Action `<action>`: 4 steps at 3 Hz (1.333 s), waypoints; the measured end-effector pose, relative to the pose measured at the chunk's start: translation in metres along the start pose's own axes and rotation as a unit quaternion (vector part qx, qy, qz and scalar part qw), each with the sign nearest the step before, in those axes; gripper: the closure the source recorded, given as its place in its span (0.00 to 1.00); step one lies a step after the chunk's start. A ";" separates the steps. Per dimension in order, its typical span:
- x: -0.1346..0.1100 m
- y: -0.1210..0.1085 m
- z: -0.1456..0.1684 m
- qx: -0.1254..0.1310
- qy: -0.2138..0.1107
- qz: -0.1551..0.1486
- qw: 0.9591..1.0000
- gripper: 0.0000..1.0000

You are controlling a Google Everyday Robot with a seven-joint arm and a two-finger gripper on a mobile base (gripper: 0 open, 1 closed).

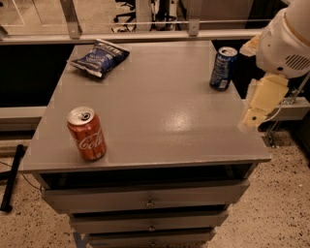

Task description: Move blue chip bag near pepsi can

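It looked like an office or lab workspace. A grey drawer cabinet [145,197] stood on speckled hard flooring [278,208], with a metal-framed glass partition [160,35] along its far edge and rolling chair bases [127,6] beyond. The robot's gripper [259,104] hung at the cabinet's right edge.
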State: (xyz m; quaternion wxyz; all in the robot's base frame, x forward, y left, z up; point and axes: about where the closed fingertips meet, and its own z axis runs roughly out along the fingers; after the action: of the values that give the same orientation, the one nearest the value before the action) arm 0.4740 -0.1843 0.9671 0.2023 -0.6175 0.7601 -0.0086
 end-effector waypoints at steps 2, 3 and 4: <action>-0.123 -0.039 0.051 -0.006 -0.092 -0.049 0.995 0.00; -0.123 -0.039 0.051 -0.006 -0.092 -0.049 0.995 0.00; -0.125 -0.041 0.053 -0.002 -0.102 -0.043 0.994 0.00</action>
State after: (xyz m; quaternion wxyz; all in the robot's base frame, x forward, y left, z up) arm 0.5485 -0.0632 0.9663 0.2771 -0.6477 0.7081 0.0479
